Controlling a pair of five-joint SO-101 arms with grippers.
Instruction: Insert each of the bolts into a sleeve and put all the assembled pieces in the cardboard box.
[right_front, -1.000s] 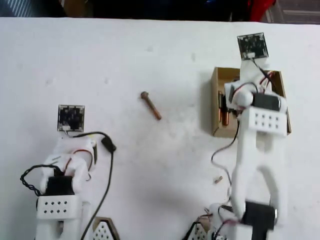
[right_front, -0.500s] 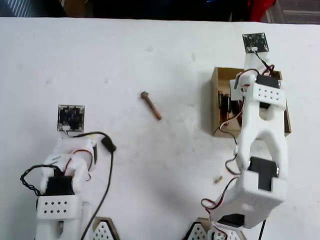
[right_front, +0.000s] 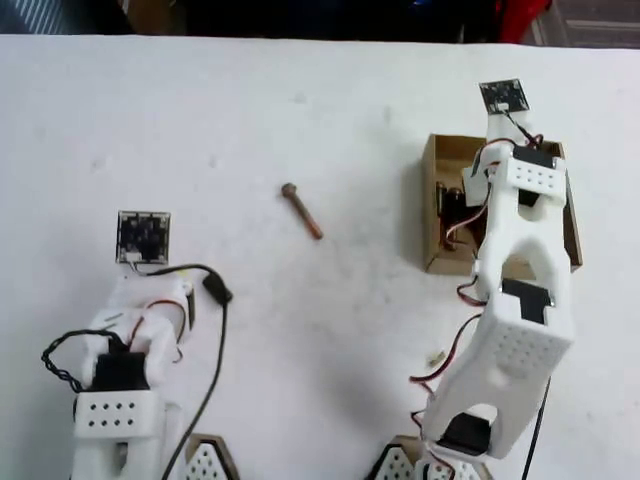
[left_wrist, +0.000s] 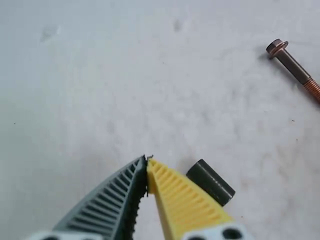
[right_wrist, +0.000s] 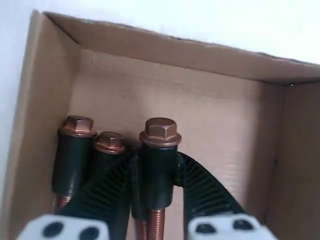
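We record the right gripper inside the cardboard box, clamped on one assembled piece. A second assembled piece and a third assembled piece lie beside it. The left gripper, fingers together, sits just beside a loose sleeve on the table. One bare bolt lies well apart.

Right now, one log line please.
right gripper: shut on assembled piece in cardboard box | left gripper: shut | loose: bolt, sleeve
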